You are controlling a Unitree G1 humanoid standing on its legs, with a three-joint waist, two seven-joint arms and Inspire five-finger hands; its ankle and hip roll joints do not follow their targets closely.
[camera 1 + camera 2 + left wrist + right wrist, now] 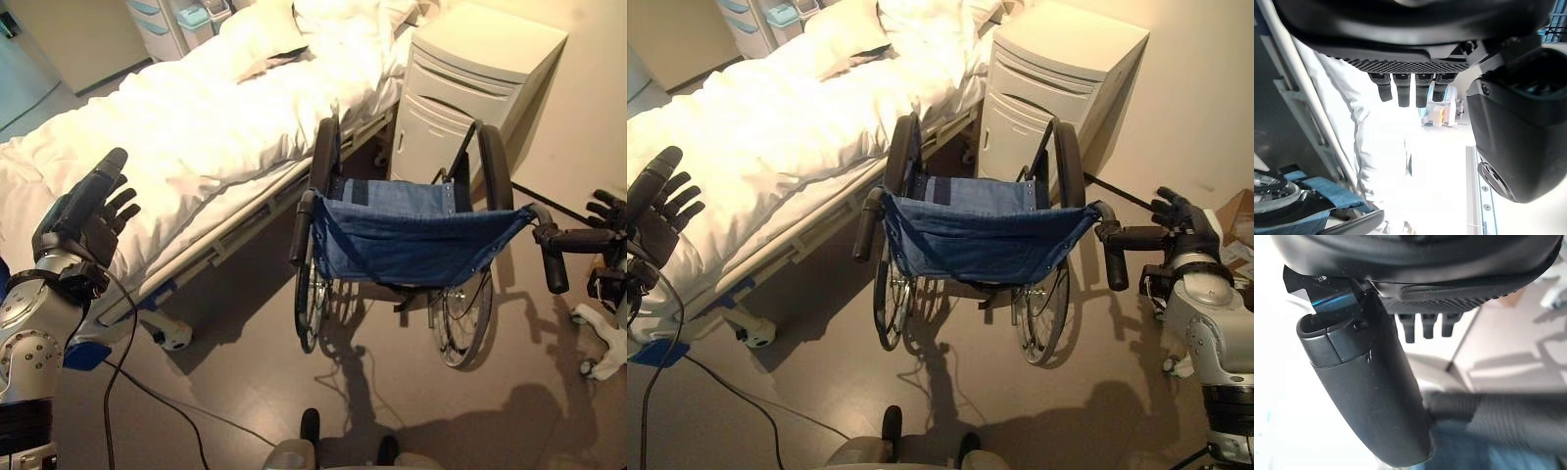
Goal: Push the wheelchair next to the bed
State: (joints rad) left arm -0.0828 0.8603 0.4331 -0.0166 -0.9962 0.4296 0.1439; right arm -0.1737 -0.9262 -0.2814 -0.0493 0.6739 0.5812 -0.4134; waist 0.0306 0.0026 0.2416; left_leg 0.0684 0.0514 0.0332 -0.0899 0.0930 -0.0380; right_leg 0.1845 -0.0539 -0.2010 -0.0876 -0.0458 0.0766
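Left eye view: left hand (pixel 86 217) raised, fingers straight and spread, holding nothing, over the edge of the bed (pixel 186 127). Wheelchair (pixel 411 235) well off to that hand's right, alongside the bed frame, blue sling back facing the camera, white bedside cabinet (pixel 475 88) just beyond it. Wheelchair's left push handle (pixel 303 227) free, well apart from the left hand.

Right eye view: right hand (pixel 1181 220) out at the wheelchair's right push handle (pixel 1114 257), fingers extended, close to the handle bar; contact not clear. White pillow (pixel 847 34) at the head of the bed, far beyond the left hand.

Left wrist view: left hand's fingers (pixel 1403 90) straight, apart from the thumb (pixel 1513 132), nothing between them; white bedding past the fingertips, blue wheelchair fabric (pixel 1312 193) off to the side.

Right wrist view: fingers (pixel 1422 328) straight, thumb (pixel 1371 391) extended, textured black handle grip (pixel 1498 416) just beyond the thumb, not clamped. No legible writing seen anywhere.
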